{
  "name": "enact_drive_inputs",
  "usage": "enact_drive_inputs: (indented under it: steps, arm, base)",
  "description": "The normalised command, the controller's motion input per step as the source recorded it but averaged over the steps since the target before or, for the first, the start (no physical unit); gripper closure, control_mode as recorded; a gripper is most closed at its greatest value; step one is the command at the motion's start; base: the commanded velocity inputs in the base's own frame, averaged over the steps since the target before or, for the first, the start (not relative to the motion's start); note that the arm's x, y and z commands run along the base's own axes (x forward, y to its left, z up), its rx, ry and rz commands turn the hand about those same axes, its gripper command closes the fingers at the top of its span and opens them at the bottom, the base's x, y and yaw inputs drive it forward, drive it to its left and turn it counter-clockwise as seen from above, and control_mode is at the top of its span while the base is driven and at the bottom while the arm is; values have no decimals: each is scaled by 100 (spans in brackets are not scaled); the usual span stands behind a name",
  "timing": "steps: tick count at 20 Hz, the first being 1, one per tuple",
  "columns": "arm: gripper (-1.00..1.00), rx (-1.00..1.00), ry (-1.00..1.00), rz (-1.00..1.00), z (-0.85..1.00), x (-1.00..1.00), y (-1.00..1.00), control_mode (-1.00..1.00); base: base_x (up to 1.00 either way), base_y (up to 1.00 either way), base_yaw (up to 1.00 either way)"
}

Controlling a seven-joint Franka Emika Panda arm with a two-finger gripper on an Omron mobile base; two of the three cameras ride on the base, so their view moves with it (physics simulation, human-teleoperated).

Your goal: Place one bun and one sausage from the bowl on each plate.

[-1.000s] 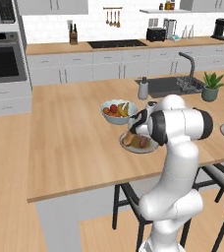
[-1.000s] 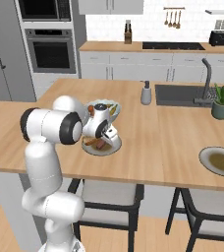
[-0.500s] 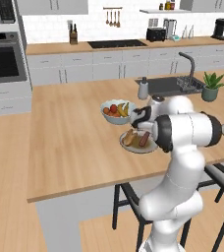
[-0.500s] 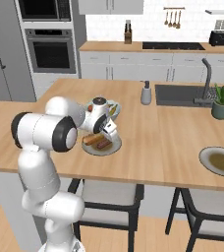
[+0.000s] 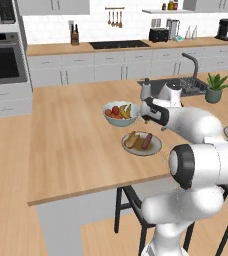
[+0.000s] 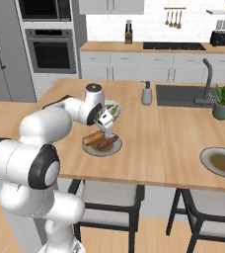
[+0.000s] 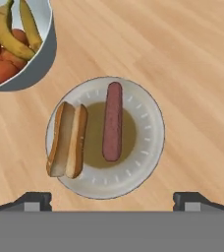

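Observation:
A white plate [image 7: 148, 147] on the wooden island holds one bun [image 7: 67, 140] and one sausage [image 7: 113, 128], lying side by side. My gripper [image 7: 112, 201] hovers just above this plate, open, with its fingertips [image 7: 33, 201] wide apart and nothing between them. From the right base view the gripper [image 6: 108, 132] hangs over the plate [image 6: 100, 150], bun [image 6: 93, 137] and sausage [image 6: 107, 143]. The left base view shows the same plate [image 5: 156, 148] below the gripper [image 5: 146, 118]. A second plate [image 6: 223, 162] lies empty at the island's right end. The bowl is in view.
A pale fruit bowl [image 7: 30, 64] with bananas and red fruit stands close beside the filled plate, also seen as the fruit bowl [image 5: 119, 114]. A soap dispenser [image 6: 146, 93], the sink faucet [image 6: 206, 81] and a potted plant [image 6: 223, 101] stand behind. Stools sit under the island's near edge.
The gripper has opened and let go of the sausage, which now lies on the plate beside the bun. The hand has lifted a little above the plate.

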Motion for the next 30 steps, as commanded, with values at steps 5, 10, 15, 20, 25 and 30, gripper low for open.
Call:
enact_drive_inputs:
  steps: [5,10,15,20,25,30]
  arm:
    - [-100,0,5,1,98,-100,0,-100]
    - [-100,0,16,0,52,-100,0,-100]
    - [-100,-1,13,1,1,-100,0,-100]
    - [-100,-13,-1,7,-3,-100,29,-100]
    - [-100,-13,-10,4,-1,-66,28,-100]
    - [-100,-2,0,0,-2,-3,5,100]
  base:
    - [0,0,0]
    - [0,0,0]
    - [0,0,0]
    - [0,0,0]
    - [0,0,0]
    - [-52,-1,-1]
